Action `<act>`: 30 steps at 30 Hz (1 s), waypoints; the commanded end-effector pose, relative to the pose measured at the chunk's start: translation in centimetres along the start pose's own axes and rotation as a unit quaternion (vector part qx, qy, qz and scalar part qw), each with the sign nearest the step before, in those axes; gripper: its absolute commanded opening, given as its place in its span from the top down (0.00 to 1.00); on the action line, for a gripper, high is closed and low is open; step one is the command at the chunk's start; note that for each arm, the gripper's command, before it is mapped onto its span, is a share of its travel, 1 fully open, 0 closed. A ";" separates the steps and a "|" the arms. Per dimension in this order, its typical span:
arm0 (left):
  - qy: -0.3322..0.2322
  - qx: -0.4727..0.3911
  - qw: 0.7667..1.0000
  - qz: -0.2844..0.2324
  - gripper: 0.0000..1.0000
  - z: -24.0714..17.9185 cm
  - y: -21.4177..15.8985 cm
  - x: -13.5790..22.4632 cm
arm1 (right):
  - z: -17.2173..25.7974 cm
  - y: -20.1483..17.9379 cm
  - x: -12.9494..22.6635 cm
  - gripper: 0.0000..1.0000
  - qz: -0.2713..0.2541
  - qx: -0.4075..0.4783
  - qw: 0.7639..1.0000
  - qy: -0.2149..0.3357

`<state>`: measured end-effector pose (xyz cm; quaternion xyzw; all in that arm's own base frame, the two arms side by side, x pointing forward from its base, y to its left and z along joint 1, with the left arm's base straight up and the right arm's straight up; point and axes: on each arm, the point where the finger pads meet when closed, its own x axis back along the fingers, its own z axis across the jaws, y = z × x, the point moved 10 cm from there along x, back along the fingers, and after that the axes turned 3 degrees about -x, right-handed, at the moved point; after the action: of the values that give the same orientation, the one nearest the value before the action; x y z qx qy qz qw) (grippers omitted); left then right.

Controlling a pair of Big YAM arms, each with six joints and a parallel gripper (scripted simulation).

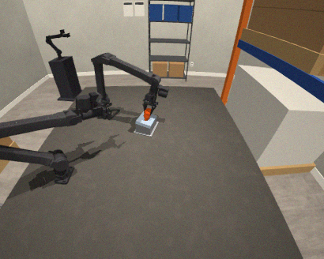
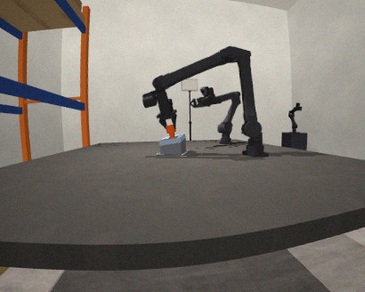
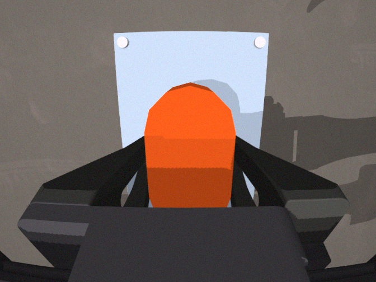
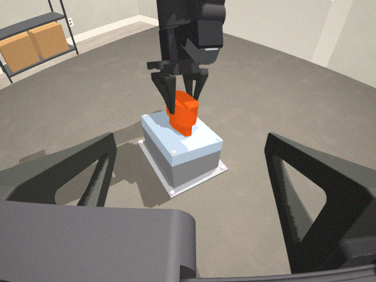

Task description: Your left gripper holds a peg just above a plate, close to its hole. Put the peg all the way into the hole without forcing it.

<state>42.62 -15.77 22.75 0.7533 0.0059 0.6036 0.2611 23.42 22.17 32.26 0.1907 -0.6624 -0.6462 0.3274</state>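
Reading across from the left of the top view, a small dark arm stands on a black pedestal beyond the bench. Next comes the right gripper, its fingers spread wide with nothing between them, well apart from the peg and the plate.

Further right, the left gripper points downward, its fingers clamped on opposite sides of the orange peg. Most of the peg stands above the pale blue plate, with its narrower lower end down at the top face. The peg covers the hole, so whether its tip is inside or only against the surface cannot be told. Beneath the plate is a grey block on a thin white base, which lies on the bench.

Behind, a dark shelf unit bears blue bins high up and tan boxes low down. Farthest right are an orange upright and a large whitish block.
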 end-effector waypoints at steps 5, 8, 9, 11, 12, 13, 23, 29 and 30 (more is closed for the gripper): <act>0.008 -0.006 1.000 0.000 0.60 0.3 0.1 0.4 | 0.0 1.9 -0.1 0.00 -0.023 -0.001 1.000 -0.001; -0.004 0.002 1.000 -0.002 0.60 -0.2 -0.4 -1.0 | 0.0 1.9 -0.1 0.00 -0.023 -0.001 1.000 -0.001; 0.001 0.002 1.000 -0.001 0.60 0.6 -0.5 -1.0 | 0.0 1.9 -0.1 0.00 -0.023 -0.001 1.000 -0.001; -0.002 0.003 1.000 -0.001 0.60 -0.3 -0.2 -1.7 | 0.0 1.9 -0.1 0.00 -0.023 -0.001 1.000 -0.001; -0.003 0.001 1.000 -0.001 0.60 -0.3 -0.1 -2.1 | 0.0 1.9 -0.1 0.00 -0.023 -0.001 1.000 -0.001; -0.003 0.001 1.000 -0.001 0.60 -0.3 -0.1 -2.1 | 0.0 1.9 -0.1 0.00 -0.023 -0.001 1.000 -0.001; -0.015 -0.006 1.000 -0.002 0.60 -0.2 -0.9 -4.5 | 0.0 1.9 -0.1 0.00 -0.023 -0.001 1.000 -0.001; 0.009 -0.012 1.000 0.002 0.60 0.7 -0.4 -0.5 | 0.0 1.9 -0.1 0.00 -0.023 -0.001 1.000 -0.001; 0.009 -0.012 1.000 0.002 0.60 0.7 -0.4 -0.5 | 0.0 1.9 -0.1 0.00 -0.023 -0.001 1.000 -0.001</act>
<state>42.10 -15.66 20.81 0.7522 0.0059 0.6043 0.2625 23.42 22.17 32.26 0.1907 -0.6624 -0.6462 0.3274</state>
